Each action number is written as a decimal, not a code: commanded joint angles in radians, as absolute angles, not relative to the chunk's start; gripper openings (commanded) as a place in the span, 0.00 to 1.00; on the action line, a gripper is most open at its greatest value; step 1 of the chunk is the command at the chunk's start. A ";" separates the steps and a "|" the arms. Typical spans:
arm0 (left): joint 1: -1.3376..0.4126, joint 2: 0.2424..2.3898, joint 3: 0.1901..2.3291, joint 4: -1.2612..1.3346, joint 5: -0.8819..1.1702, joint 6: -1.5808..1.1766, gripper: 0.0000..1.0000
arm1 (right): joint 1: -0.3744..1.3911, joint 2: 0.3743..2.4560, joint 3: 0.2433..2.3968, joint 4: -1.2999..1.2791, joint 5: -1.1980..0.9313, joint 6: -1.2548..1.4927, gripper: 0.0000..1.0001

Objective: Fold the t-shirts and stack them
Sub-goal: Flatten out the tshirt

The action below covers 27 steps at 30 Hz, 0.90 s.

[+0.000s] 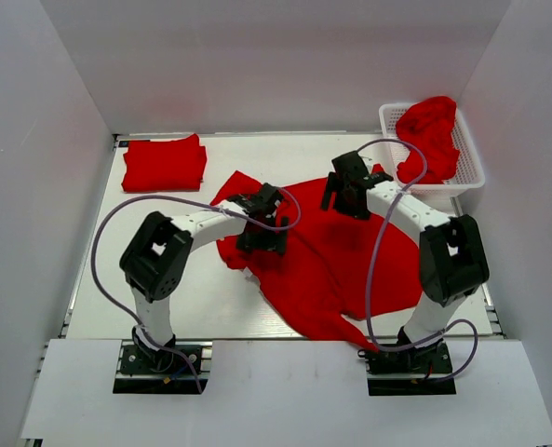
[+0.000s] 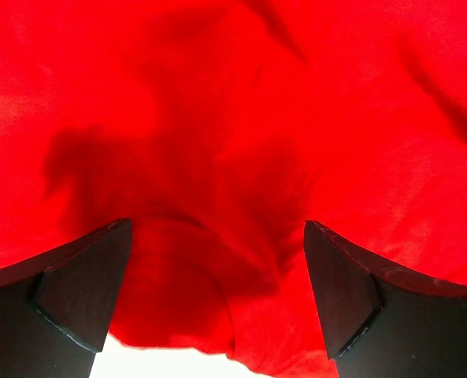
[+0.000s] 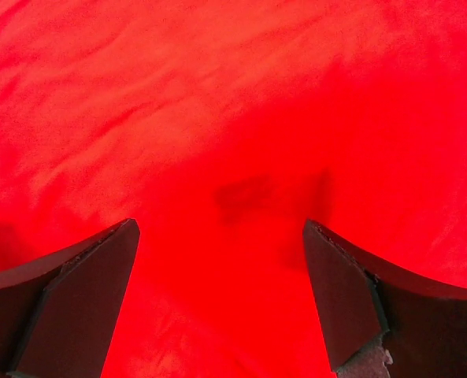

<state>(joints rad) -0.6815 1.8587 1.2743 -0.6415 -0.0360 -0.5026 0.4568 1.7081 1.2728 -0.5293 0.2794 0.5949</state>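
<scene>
shirt: rumpled bright red cloth t-shirt (image 1: 341,251) sprawled across the white surface (image 1: 220,307) | jaws: left jaws and right jaws both spread wide above it, holding nothing | handling: light, limp, drapes — pinch a hem edge or shoulder, not mid-panel

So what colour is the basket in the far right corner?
White basket, best seen in the top external view.

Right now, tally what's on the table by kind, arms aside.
Basket, white: 1
Red shirt lots: 3 (folded pile, spread shirt, heap in the basket; how many shirts the pile and the heap each hold cannot be told)
Total: 4
</scene>
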 commanded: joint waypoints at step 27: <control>-0.526 1.451 0.983 -1.219 -0.365 -0.965 1.00 | 0.667 1.385 0.748 -0.555 -0.059 0.713 0.90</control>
<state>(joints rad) -0.5343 1.5326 0.8742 -1.1027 -0.2356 -0.9695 0.6460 1.4258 0.7441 -0.4519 -0.0582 0.6807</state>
